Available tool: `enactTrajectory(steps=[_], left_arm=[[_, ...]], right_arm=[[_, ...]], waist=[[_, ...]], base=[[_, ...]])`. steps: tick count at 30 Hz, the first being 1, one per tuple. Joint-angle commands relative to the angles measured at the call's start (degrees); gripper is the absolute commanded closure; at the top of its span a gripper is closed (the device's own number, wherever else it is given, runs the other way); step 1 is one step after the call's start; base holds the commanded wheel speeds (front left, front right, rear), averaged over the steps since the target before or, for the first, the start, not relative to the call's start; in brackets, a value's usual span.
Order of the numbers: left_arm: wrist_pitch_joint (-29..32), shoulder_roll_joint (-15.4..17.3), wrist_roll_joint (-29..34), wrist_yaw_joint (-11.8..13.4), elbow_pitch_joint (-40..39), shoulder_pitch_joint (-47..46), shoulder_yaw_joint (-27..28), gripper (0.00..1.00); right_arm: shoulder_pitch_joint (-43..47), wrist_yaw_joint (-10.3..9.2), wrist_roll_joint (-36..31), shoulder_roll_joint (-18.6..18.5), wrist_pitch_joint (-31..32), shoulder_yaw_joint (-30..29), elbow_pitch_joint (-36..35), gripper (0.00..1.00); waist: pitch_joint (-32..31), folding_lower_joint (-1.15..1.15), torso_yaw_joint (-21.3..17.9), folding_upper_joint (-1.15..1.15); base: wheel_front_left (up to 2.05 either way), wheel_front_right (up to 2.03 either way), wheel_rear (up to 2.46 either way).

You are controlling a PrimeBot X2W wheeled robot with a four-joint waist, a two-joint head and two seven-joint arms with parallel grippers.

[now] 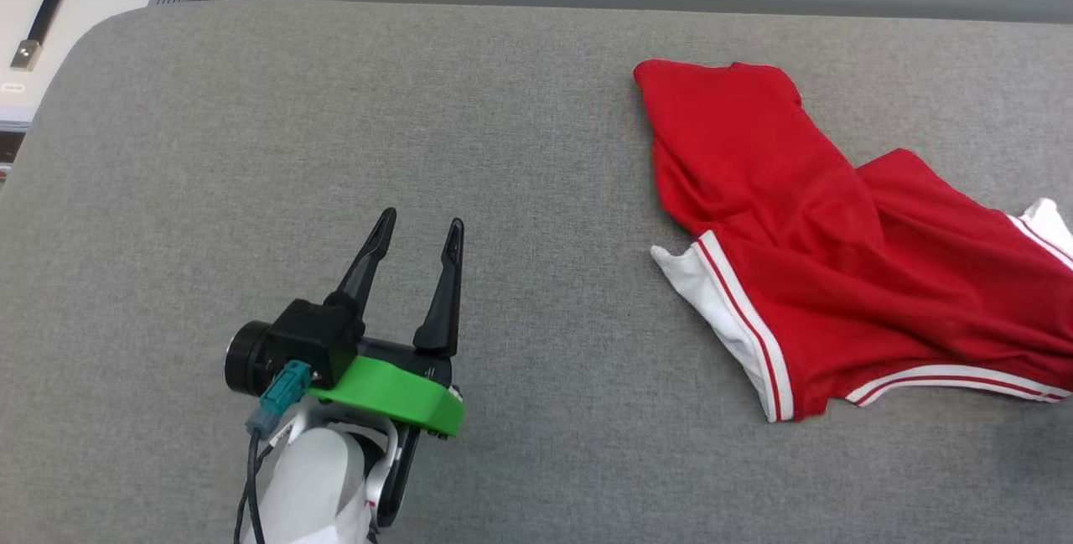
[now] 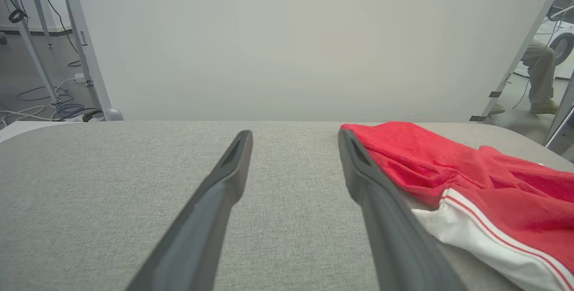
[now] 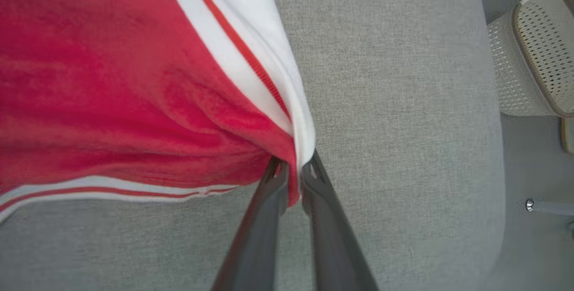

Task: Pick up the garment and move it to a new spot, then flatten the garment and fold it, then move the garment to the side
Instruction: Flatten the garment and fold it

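Observation:
The garment (image 1: 838, 242), red with white sleeves and striped trim, lies crumpled on the right half of the grey padded table (image 1: 335, 108). In the right wrist view my right gripper (image 3: 293, 167) is shut on a fold of the garment (image 3: 134, 93) where red cloth meets the white sleeve edge. Over the table's left part my left gripper (image 1: 419, 234) hovers open, well apart from the cloth. From the left wrist view, the left gripper (image 2: 293, 141) holds nothing, and the garment (image 2: 484, 183) lies to the right of its right finger.
A grey wall runs behind the table. At the table's far left stand metal frame legs (image 2: 85, 49) with cables on the floor. A person's leg (image 2: 540, 80) shows at the far right. A perforated white basket (image 3: 533, 49) sits beyond the table's edge in the right wrist view.

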Motion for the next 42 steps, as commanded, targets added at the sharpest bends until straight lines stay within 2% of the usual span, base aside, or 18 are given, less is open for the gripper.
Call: enactTrajectory(steps=[1, 6, 7, 8, 10, 12, 18, 22, 27, 31, 35, 42], left_arm=[[-0.3, -0.2, 0.4, -0.2, 0.1, 0.5, 0.0, 0.0], [-0.3, -0.1, 0.3, -0.2, 0.5, 0.3, -0.3, 0.0], [-0.3, -0.1, 0.3, -0.2, 0.5, 0.3, -0.4, 0.0], [-0.3, -0.1, 0.3, -0.2, 0.5, 0.2, -0.4, 0.0], [-0.3, -0.1, 0.2, -0.2, 0.7, 0.1, -0.5, 0.0], [-0.3, 0.1, -0.1, -0.2, 1.2, 0.6, -1.0, 0.0], [-0.3, 0.0, -1.3, -0.2, 1.3, 1.5, -1.4, 0.0], [-0.3, 0.0, -1.9, -0.2, 1.2, 2.2, -1.9, 0.0], [-0.3, -0.1, -4.6, -0.2, 1.7, 3.4, -2.8, 0.0], [-0.3, -0.2, -5.1, -0.2, 2.8, 4.7, -3.9, 0.0], [-0.3, -0.2, -5.2, -0.2, 1.6, 5.6, -3.7, 0.0], [-0.3, -0.2, -4.9, -0.2, 1.6, 6.2, -4.2, 0.0]], right_arm=[[0.8, -0.05, -0.8, 0.9, -0.9, -0.4, 0.6, 1.0], [0.7, -0.05, -2.4, 2.3, -3.6, -0.4, 2.9, 1.0], [0.4, -0.05, -2.8, 2.5, -4.9, -0.1, 3.2, 0.54], [0.1, -0.05, -3.1, 2.8, -6.0, 0.1, 3.5, 0.0], [-0.7, -0.05, -3.3, 3.7, -8.6, 0.7, 4.2, 0.0], [-2.8, -0.05, -2.4, 5.3, -20.4, 2.4, 2.6, 0.0], [-2.0, -0.05, -0.5, 6.2, -32.4, 5.2, -0.7, 0.0], [-0.3, -0.05, 1.3, 8.2, -41.1, 6.0, -3.7, 0.0], [3.3, -0.05, 3.4, 12.7, -49.8, 5.9, -6.6, 0.0], [6.6, -0.05, 3.5, 15.5, -55.6, 7.5, -7.8, 0.0], [8.7, -0.05, 2.5, 17.5, -58.1, 8.9, -8.6, 0.0], [7.8, -0.05, 2.2, 16.2, -59.3, 10.3, -7.0, 0.0]], waist=[[0.1, 0.0, -0.1, 0.0], [0.4, 0.0, -0.4, 0.0], [0.5, 0.0, -0.5, 0.0], [0.5, 0.0, -0.6, 0.0], [0.4, 0.0, -1.0, 0.0], [-1.4, 0.0, -2.0, 0.0], [-3.6, 0.0, -2.7, 0.0], [-4.6, 0.0, -2.8, 0.0], [-5.6, 0.0, -2.8, 0.0], [-6.1, 0.0, -2.7, 0.0], [-6.2, 0.0, -2.9, 0.0], [-5.8, 0.0, -3.6, 0.0]], base=[[0.0, 0.0, 0.0], [0.0, 0.0, 0.0], [0.0, 0.0, 0.0], [0.0, 0.0, 0.0], [0.0, 0.0, 0.0], [0.0, 0.0, 0.0], [0.0, 0.0, 0.0], [0.0, 0.0, 0.0], [0.0, 0.0, 0.0], [0.0, 0.0, 0.0], [0.0, 0.0, 0.0], [0.0, 0.0, 0.0]])
